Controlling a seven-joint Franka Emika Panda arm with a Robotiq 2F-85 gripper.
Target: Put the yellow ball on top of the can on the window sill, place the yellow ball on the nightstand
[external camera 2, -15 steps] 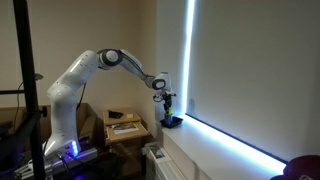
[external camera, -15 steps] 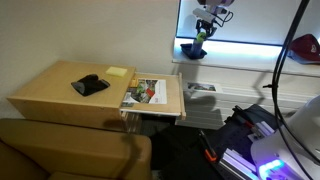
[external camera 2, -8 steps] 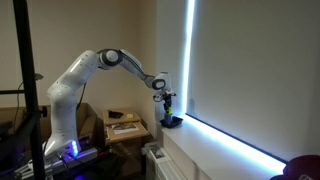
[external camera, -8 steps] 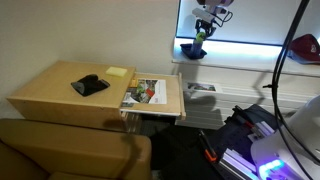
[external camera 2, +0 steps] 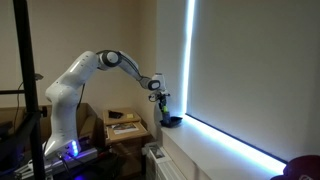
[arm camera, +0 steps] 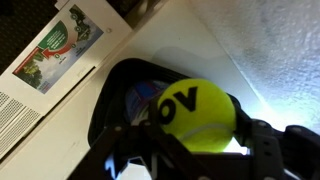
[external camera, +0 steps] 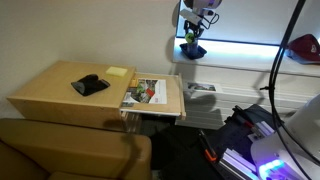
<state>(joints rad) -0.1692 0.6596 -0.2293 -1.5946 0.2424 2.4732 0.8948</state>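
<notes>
The yellow ball [arm camera: 195,108] fills the wrist view, clamped between my gripper's [arm camera: 200,140] two dark fingers. Right under it stands the can [arm camera: 128,100], dark, with blue showing inside. In both exterior views my gripper [external camera: 194,22] [external camera 2: 159,93] hangs above the can [external camera: 190,51] [external camera 2: 172,121] on the bluish-lit white window sill [external camera: 240,50] [external camera 2: 225,140]. The ball [external camera: 189,37] is held just above the can. The tan nightstand [external camera: 50,95] stands lower down, away from the gripper.
A magazine [external camera: 146,92] [arm camera: 58,45] lies in the nightstand's open drawer. A black object [external camera: 90,85] and a yellow pad [external camera: 117,72] lie on its top. A brown couch [external camera: 60,150] is in front. A red rounded object [external camera: 305,45] sits further along the sill.
My gripper has sunk a little with the ball in it and shifted slightly sideways over the can. The can has moved sideways too.
</notes>
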